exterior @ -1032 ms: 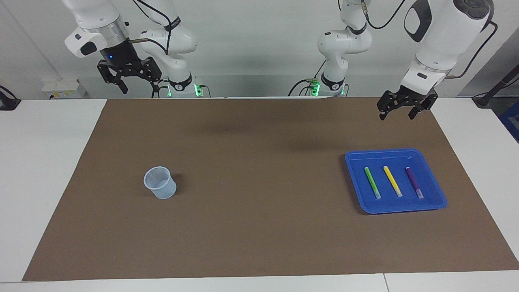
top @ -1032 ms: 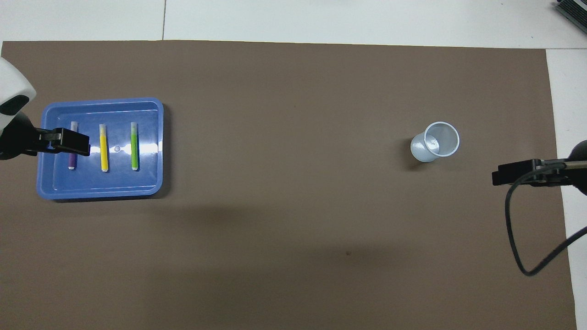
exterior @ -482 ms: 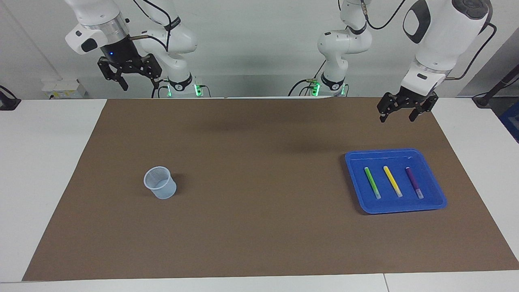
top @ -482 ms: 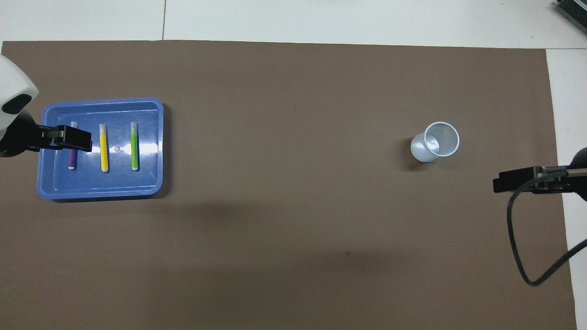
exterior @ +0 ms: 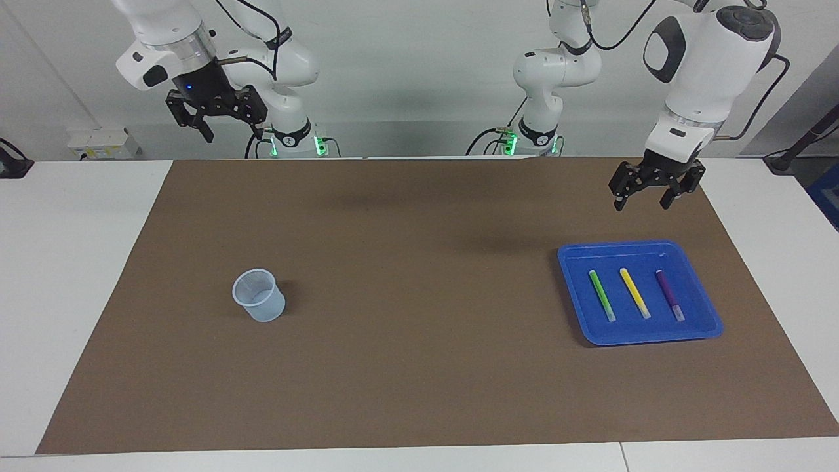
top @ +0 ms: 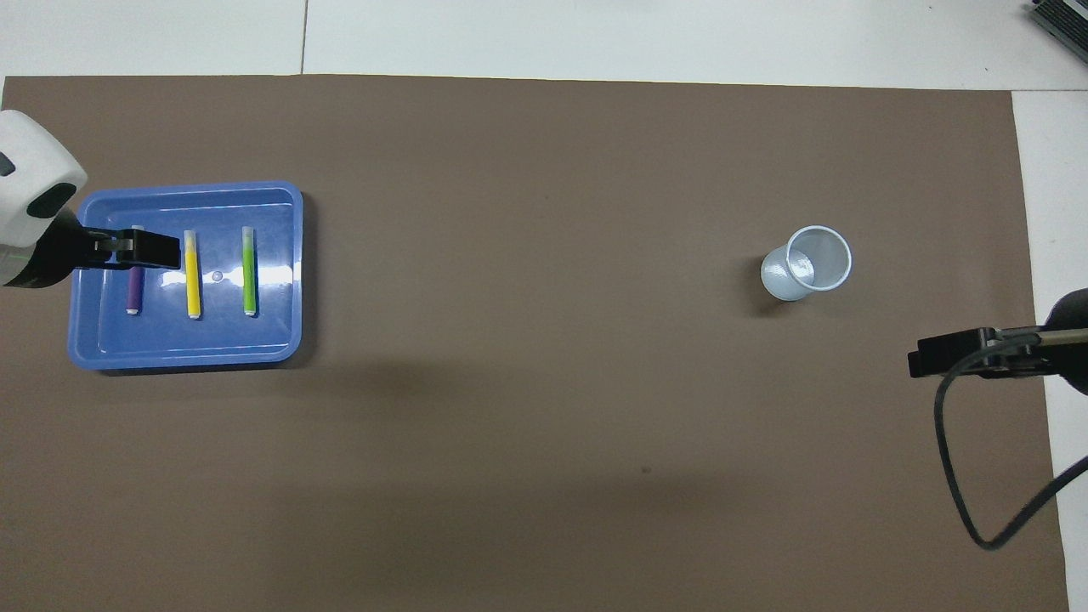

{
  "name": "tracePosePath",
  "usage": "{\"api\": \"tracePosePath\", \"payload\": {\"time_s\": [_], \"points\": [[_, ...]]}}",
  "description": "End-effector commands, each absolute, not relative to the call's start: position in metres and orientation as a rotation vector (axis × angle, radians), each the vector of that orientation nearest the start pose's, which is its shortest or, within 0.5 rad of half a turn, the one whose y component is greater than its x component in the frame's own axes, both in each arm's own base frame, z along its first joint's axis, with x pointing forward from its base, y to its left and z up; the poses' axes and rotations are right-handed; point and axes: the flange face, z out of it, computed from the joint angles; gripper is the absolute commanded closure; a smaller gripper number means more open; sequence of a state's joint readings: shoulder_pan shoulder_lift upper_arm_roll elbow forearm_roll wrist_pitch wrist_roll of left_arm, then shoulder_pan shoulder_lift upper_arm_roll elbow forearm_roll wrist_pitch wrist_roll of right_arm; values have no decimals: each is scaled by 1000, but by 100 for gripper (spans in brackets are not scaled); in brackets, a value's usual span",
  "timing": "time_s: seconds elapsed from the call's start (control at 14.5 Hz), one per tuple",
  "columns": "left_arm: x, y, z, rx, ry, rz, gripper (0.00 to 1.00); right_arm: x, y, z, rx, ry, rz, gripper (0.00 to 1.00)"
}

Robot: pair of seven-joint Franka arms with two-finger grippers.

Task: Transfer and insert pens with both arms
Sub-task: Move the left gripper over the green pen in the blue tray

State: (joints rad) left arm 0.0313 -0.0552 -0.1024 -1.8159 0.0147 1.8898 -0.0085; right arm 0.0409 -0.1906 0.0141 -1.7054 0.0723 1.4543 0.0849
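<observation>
Three pens lie side by side in a blue tray [exterior: 701, 328] [top: 187, 361] toward the left arm's end of the table: a green pen [exterior: 602, 295] [top: 249, 272], a yellow pen [exterior: 634, 293] [top: 193, 276] and a purple pen [exterior: 670, 295] [top: 134, 289]. My left gripper [exterior: 641, 203] [top: 157, 252] hangs open high in the air, apart from the pens; from overhead it covers the purple pen's upper end. My right gripper [exterior: 234, 134] [top: 926, 361] is raised and open, holding nothing, over the right arm's end of the mat.
A translucent plastic cup [exterior: 258, 295] [top: 807, 263] stands upright on the brown mat [exterior: 419, 367] toward the right arm's end. White table borders the mat. A black cable [top: 960, 476] loops under the right arm.
The left gripper has come down a little and shifted over the tray toward the pens. The right gripper has shifted a little sideways.
</observation>
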Motion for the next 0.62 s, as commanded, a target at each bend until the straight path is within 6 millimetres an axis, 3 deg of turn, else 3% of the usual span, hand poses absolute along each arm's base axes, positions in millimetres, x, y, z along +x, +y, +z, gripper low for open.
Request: {"api": "tracePosePath", "payload": {"time_s": [0.0, 0.55], "points": [[564, -26, 541, -3116, 136, -208, 3, 472, 30, 652, -3084, -22, 91, 0], [607, -11, 470, -3130, 101, -222, 5, 473, 26, 653, -3082, -38, 85, 0]]}}
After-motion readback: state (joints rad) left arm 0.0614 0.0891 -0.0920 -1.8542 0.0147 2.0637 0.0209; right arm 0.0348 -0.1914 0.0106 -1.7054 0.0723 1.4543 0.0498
